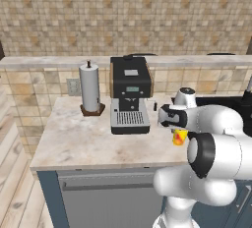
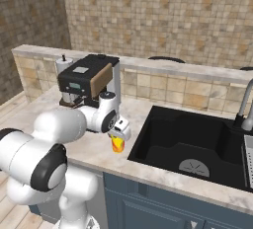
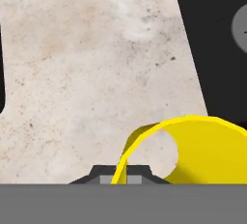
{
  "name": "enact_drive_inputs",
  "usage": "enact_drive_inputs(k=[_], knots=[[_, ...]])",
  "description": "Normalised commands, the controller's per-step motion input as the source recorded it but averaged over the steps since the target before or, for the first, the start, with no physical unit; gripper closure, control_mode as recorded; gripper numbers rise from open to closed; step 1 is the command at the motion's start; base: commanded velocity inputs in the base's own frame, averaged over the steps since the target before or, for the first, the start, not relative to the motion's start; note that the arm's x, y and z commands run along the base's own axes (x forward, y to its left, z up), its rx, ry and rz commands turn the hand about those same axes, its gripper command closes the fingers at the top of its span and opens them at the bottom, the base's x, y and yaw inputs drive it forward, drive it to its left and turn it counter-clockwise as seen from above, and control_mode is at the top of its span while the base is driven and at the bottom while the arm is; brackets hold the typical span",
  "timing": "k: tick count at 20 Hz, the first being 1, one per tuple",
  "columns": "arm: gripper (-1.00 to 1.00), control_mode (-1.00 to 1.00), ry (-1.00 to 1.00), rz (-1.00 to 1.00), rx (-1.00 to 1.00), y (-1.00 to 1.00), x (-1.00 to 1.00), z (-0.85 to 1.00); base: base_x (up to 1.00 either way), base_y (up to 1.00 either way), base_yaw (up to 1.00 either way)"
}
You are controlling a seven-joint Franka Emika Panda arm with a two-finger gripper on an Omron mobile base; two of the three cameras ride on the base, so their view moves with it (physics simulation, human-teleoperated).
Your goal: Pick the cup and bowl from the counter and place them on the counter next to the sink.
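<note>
My gripper is shut on the rim of the small yellow cup, which hangs under the hand. The cup is low over the beige marbled counter, just left of the black sink. I cannot tell whether its base touches the stone. In the hand view the cup's yellow wall curves past my gripper, with the counter behind it and the sink's edge on the right. The bowl is out of view.
A black coffee machine stands at the back of the counter, with a paper towel roll to its left. A grey faucet and a perforated rack are at the sink's far right. A tiled ledge runs behind.
</note>
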Motion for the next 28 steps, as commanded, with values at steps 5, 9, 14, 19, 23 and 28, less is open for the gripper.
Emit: enact_drive_inputs(k=[5,9,14,19,23,28], knots=[[1.0,-1.0,0.0,0.0,0.0,0.0,0.0,-0.4,0.0,0.0,0.0],[1.0,-1.0,0.0,0.0,0.0,0.0,0.0,-0.14,0.0,0.0,0.0],[-1.0,-1.0,0.0,0.0,0.0,0.0,0.0,0.0,0.0,0.0,0.0],[-1.0,-1.0,0.0,0.0,0.0,0.0,0.0,0.0,0.0,0.0,0.0],[-1.0,-1.0,0.0,0.0,0.0,0.0,0.0,0.0,0.0,0.0,0.0],[-1.0,-1.0,0.0,0.0,0.0,0.0,-0.06,0.02,0.0,0.0,0.0]])
